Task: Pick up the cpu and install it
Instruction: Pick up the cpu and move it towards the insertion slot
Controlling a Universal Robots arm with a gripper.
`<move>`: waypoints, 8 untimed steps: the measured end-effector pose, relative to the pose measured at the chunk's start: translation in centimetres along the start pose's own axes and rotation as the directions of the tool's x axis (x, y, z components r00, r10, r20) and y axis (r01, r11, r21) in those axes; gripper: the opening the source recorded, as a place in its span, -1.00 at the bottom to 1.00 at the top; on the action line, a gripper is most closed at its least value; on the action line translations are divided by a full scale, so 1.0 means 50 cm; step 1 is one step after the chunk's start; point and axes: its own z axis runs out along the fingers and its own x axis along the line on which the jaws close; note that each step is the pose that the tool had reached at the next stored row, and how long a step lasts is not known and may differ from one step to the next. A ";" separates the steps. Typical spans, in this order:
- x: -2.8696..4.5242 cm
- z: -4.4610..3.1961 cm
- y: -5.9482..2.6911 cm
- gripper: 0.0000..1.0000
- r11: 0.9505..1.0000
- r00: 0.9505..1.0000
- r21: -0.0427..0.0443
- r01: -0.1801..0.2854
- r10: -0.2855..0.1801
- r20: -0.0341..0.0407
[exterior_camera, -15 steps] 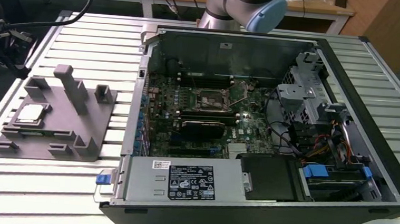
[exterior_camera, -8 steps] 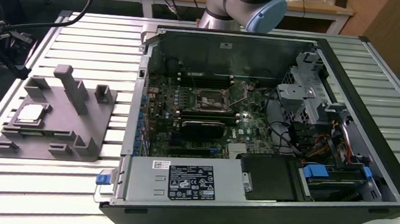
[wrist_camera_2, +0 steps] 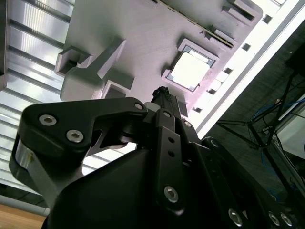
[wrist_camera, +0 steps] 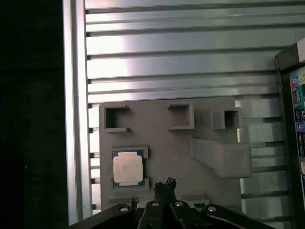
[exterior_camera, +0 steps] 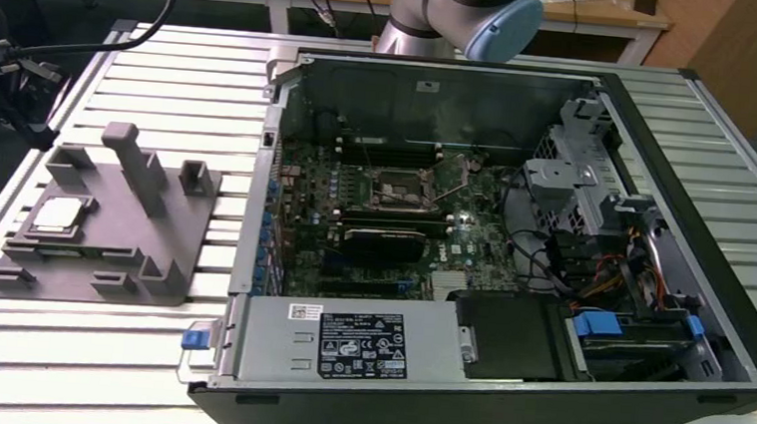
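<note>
Starting with the exterior view: the arm (exterior_camera: 462,13) rose behind the open computer case (exterior_camera: 730,327). The cpu (exterior_camera: 61,213) lay flat in a shallow nest on the grey fixture block (exterior_camera: 108,258). That block sat on the slatted table (exterior_camera: 162,67) toward the exterior view's left, well apart from the case. The socket (exterior_camera: 400,186) sat mid-board inside the case; could not tell whether its latch was up.

First wrist view: the gripper (wrist_camera: 164,183) hung above the block, just beside the cpu (wrist_camera: 127,169) rather than over it. Its tips were drawn together with nothing between them. Raised lips (wrist_camera: 129,152) bracketed the chip on two sides. A tall post (wrist_camera: 221,155) stood on the gripper's other side.

Second wrist view: same reading. The gripper (wrist_camera_2: 164,95) was closed up and empty, the cpu (wrist_camera_2: 189,70) lay bright near its tips, and the post (wrist_camera_2: 102,62) stood off to the other side.

Judgement: this was the approach to the pick, with nothing lifted and the install not begun. A grasp would call for centring over the chip, opening wide enough to span it, and descending square between the lips. The lips and post looked the likeliest to foul a finger.
</note>
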 end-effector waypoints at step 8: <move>0.001 0.008 -0.001 -0.79 1.000 1.000 0.000 0.000 0.000 0.000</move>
